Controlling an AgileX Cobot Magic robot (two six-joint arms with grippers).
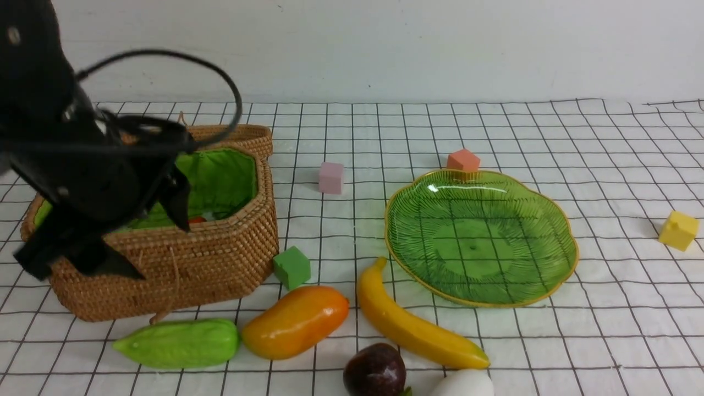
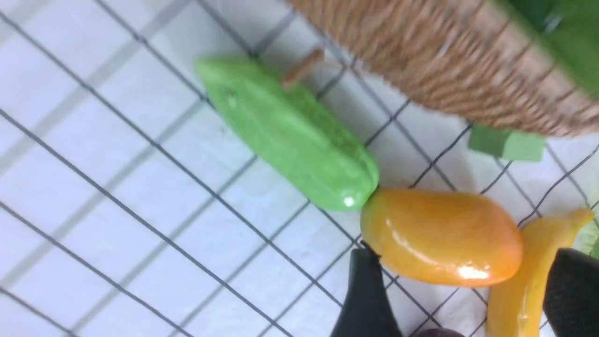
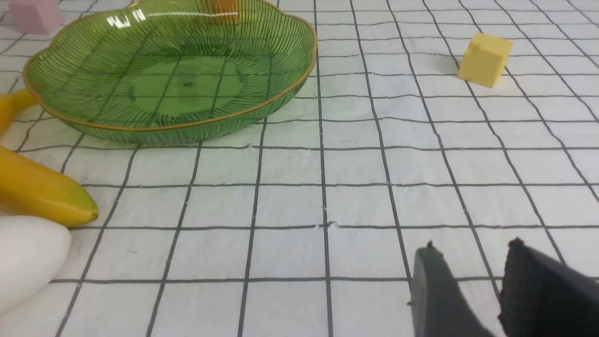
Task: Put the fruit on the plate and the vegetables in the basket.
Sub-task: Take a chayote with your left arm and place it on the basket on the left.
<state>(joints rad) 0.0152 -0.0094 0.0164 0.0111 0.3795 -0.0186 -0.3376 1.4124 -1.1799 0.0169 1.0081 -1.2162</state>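
Observation:
The wicker basket (image 1: 220, 258) stands at the left with a small red piece (image 1: 196, 219) inside. My left gripper (image 1: 157, 242) hangs open and empty above its front wall. In the left wrist view its jaws (image 2: 465, 255) frame the mango (image 2: 440, 234) below. The gourd (image 1: 177, 342), mango (image 1: 296, 320), banana (image 1: 412, 324), purple ball (image 1: 375, 371) and white piece (image 1: 462, 383) lie on the cloth in front. The green plate (image 1: 478, 236) is empty. My right gripper (image 3: 472, 248) is open and empty, low over bare cloth to the right of the plate (image 3: 168, 79).
Small cubes lie about: green (image 1: 292, 267) beside the basket, pink (image 1: 331, 177) behind, orange (image 1: 463, 160) at the plate's far edge, yellow (image 1: 678, 230) at the far right. A white wall stands behind the checked cloth.

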